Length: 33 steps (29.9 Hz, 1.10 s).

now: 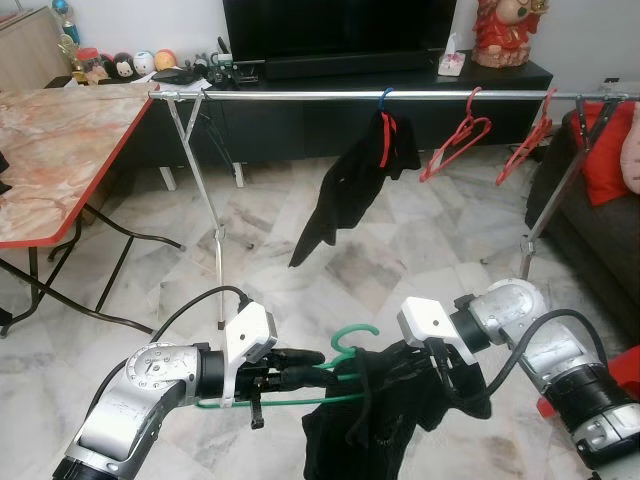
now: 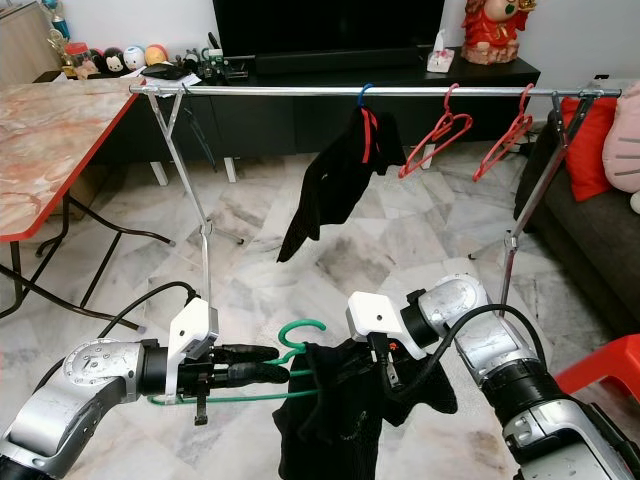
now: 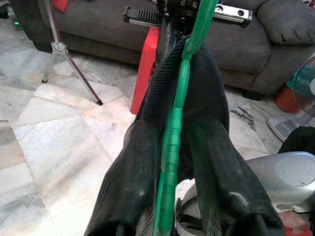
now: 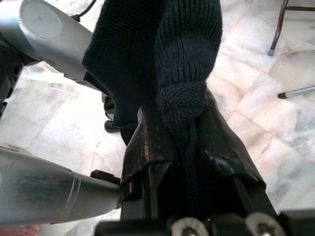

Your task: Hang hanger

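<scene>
A green hanger [image 1: 356, 334] is held low in front of me, and a black knit garment [image 1: 372, 420] is draped over it. My left gripper [image 1: 312, 366] is shut on the hanger's bar from the left; in the left wrist view the green bar [image 3: 172, 142] runs between its fingers [image 3: 130, 172]. My right gripper [image 1: 440, 378] is shut on the garment from the right, with knit cloth [image 4: 189, 44] pinched between its pads [image 4: 221, 142]. The silver clothes rail [image 1: 300, 95] spans the room ahead, well above and beyond both grippers.
On the rail hang a black garment on a blue hanger [image 1: 352, 180] and two bare red hangers [image 1: 455, 145] [image 1: 527, 143]. A marble-topped folding table [image 1: 50, 160] stands left, a dark sofa [image 1: 600, 225] right, and a red stool [image 2: 600, 375] by my right arm. Behind the rail is a TV cabinet [image 1: 330, 70].
</scene>
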Motion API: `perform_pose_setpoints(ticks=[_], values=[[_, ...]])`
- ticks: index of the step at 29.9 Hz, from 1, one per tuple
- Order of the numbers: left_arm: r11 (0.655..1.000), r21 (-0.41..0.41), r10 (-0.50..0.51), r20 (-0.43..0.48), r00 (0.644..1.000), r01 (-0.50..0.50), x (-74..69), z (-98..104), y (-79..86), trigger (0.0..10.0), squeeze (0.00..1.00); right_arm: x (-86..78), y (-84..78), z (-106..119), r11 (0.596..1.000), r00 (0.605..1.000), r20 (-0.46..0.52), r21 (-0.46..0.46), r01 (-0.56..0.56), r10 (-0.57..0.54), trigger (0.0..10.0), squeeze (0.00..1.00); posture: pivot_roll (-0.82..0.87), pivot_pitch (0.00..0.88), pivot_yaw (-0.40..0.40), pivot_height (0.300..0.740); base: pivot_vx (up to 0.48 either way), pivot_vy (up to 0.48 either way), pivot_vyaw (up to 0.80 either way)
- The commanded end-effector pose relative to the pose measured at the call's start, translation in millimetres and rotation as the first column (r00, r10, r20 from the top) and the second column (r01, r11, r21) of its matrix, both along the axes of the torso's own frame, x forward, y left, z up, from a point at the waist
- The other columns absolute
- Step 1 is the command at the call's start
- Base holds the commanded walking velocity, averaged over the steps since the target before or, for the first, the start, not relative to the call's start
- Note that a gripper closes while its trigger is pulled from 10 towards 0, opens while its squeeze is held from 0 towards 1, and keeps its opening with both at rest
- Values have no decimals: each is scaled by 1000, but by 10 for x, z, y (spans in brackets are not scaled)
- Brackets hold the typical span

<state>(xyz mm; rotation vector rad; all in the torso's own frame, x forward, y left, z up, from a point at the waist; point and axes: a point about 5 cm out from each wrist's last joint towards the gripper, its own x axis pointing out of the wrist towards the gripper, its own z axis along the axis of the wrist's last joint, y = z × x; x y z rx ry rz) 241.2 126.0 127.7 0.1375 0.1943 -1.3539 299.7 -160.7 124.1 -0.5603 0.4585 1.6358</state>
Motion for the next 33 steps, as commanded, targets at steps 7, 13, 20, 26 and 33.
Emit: perform_pose_setpoints(ticks=[7,13,20,26,33], values=[[999,15,41,47,998,-42,61,99,142,10000,1000,94,-44,-16,996,995,89,-61,58,-52,0,0,-147,0,39,740,0,0,0],[997,20,72,64,995,-73,86,123,200,10000,1000,116,-84,-40,993,992,101,-79,89,-81,0,0,-147,0,39,740,0,0,0],[966,1,258,117,959,-260,133,209,481,10000,1000,218,-244,-96,962,955,168,-83,260,-244,0,0,-147,0,39,740,0,0,0],[892,-73,453,163,877,-447,149,237,640,10000,1000,382,-287,-114,881,857,262,-50,471,-444,0,0,-145,0,40,740,0,0,0],[731,-32,671,213,710,-681,147,-62,754,10000,90,595,-108,71,767,724,261,138,626,-638,0,0,-147,0,51,740,0,0,0]])
